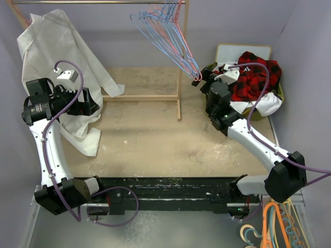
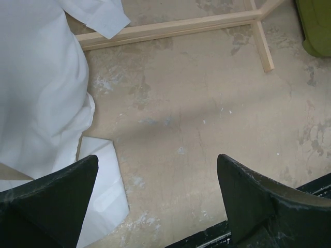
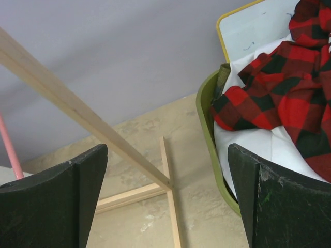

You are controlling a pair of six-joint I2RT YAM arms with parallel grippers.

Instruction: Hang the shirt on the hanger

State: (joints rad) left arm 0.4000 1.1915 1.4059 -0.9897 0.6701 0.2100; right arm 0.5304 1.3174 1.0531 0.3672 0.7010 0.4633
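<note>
The right arm stretches forward, and the right tool (image 3: 166, 147) gapes wide and empty. The shirt (image 1: 256, 72) lies heaped just to its right, the hanger (image 1: 197, 77) just to its left. The left tool (image 2: 158, 157) hovers, equally wide, over the tabletop (image 2: 207, 103).

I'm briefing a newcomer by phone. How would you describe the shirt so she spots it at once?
At the far right of the table sits a green basket. The shirt lies crumpled on top of the white clothes inside it. It is the only red-and-black plaid piece; the cloth around it is plain white.
</note>
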